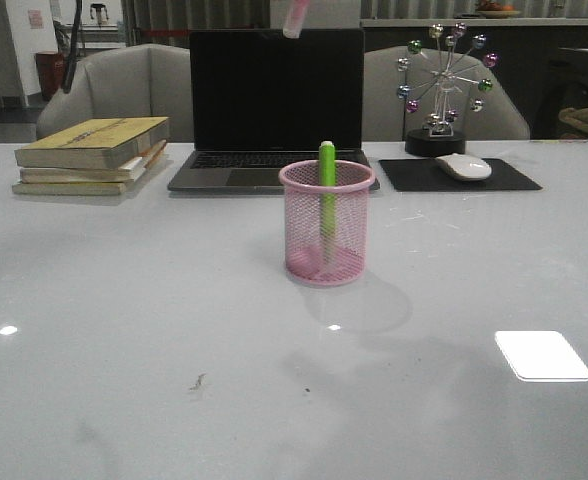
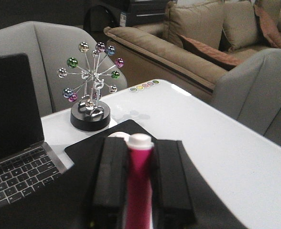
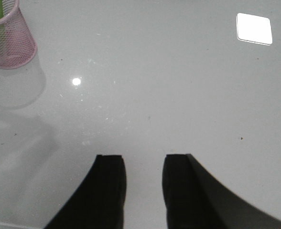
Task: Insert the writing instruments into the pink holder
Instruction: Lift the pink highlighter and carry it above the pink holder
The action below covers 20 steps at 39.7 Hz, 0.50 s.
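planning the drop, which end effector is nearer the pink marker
left: the left end effector is shut on the pink marker. the right end effector hangs open over the table, apart from it.

No text, label, brand or number can be read in any view. The spines of the stacked books (image 1: 92, 155) are too blurred to make out, the laptop (image 1: 274, 105) screen is dark, and the paper on the far wall (image 1: 36, 18) is too small to read.
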Tool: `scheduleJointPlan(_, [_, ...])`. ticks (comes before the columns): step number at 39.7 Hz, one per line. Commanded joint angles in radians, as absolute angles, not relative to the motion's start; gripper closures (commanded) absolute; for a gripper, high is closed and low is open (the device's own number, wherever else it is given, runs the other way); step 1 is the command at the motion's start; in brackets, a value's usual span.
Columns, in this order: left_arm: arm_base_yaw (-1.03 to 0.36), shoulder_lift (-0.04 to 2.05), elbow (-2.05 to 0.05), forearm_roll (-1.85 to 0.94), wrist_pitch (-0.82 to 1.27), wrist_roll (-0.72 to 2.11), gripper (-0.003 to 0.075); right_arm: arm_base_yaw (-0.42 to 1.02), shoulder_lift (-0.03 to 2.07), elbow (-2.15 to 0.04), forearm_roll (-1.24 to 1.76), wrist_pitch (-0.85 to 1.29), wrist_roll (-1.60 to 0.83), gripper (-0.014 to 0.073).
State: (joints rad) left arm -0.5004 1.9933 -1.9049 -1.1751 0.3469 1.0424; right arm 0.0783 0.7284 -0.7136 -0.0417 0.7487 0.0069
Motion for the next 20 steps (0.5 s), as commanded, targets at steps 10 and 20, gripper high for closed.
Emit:
scheduleJointPlan(10, [-0.56, 1.946, -1.73, -1.857, 0.311, 1.71, 0.0625, 0.073, 0.724, -0.744, -0.05, 0.69, 0.0, 0.0261])
scheduleJointPlan(20, [-0.562, 1.986, -1.692, -1.857, 0.39, 1.715, 0.0626, 0.073, 0.724, -0.744, -0.05, 0.692, 0.0, 0.0261])
